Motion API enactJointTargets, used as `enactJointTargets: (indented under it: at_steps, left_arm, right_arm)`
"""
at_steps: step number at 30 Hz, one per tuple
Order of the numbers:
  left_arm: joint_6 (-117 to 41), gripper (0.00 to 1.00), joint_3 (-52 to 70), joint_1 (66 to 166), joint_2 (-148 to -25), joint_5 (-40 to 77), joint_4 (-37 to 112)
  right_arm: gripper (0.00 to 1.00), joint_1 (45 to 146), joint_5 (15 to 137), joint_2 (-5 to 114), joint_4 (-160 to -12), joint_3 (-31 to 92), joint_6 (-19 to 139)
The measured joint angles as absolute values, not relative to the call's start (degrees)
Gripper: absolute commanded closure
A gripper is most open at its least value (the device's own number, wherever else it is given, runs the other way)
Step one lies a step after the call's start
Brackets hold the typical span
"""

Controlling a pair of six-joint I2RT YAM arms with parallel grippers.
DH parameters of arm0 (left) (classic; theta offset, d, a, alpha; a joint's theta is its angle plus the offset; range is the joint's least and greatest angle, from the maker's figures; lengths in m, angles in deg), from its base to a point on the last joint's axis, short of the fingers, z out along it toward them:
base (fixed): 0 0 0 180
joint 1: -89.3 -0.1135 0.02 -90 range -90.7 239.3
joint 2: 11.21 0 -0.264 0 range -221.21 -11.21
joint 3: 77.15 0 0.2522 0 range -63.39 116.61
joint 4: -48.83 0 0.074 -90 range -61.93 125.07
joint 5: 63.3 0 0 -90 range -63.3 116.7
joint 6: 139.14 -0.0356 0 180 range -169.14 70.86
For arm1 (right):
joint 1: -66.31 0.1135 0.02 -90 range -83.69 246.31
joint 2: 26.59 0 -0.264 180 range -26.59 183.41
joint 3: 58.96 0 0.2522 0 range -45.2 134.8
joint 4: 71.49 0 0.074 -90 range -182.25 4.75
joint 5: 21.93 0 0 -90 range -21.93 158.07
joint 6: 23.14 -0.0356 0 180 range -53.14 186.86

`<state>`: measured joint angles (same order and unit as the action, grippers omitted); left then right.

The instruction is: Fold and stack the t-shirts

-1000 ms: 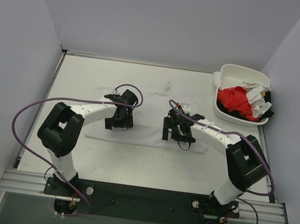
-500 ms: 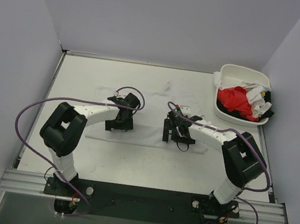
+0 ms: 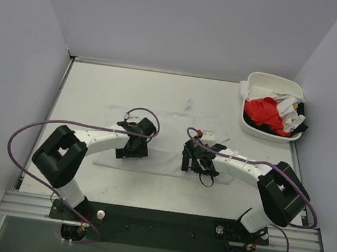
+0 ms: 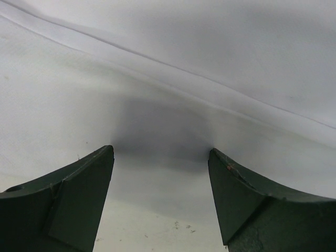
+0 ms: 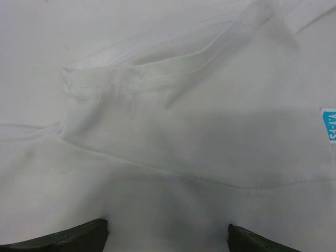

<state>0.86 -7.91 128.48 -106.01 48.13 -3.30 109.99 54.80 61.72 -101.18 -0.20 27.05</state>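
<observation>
nearest the arm bases, the left fingers [image 4: 68, 205] stand apart and low over the near part of the white t-shirt [image 3: 164, 156], with nothing pinched between them. a long seam or fold line crosses the cloth just beyond their tips. the right fingers [image 5: 63, 237] are spread wide too, with only flat cloth showing between them. past them a stitched sleeve hem [image 5: 136, 86] lies doubled over on the body of the shirt, and a small blue label [image 5: 328, 126] sits off to the right.

the shirt lies spread across the middle of the worktop [image 3: 88, 78], with both arms over its near edge, one on each side.

the cloth looks thin, light and limp. it should sag and wrinkle wherever it is unsupported, and it may slide on the smooth surface instead of lifting. the stitched hems and corners look like the firmest places to pinch. taking both sides together and level should keep the fold square. where layers overlap, a shallow pinch could catch only the top one.

in the far right corner, the white tub [image 3: 271, 78] holds the red t-shirt [image 3: 262, 110] bunched with other white shirts [image 3: 286, 104], not yet folded.
</observation>
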Motion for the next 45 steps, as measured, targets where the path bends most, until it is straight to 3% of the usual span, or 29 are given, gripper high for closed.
enactJointTargets:
  at_steps: [13,26,45]
  left_arm:
    - [10.85,0.18,-19.99,135.78,-93.62,46.89,-6.95]
    - [21.43,0.18,-21.65,145.33,-92.49,51.52,-8.09]
    - [24.16,0.18,-22.55,149.44,-89.27,48.11,-15.41]
  right_arm:
    - [0.00,122.38,52.04,52.85,-107.58,-7.92,12.21]
    - [0.00,135.30,47.98,50.71,-112.35,-9.91,-3.05]
    - [0.00,137.29,46.99,48.72,-121.50,-9.95,-6.72]
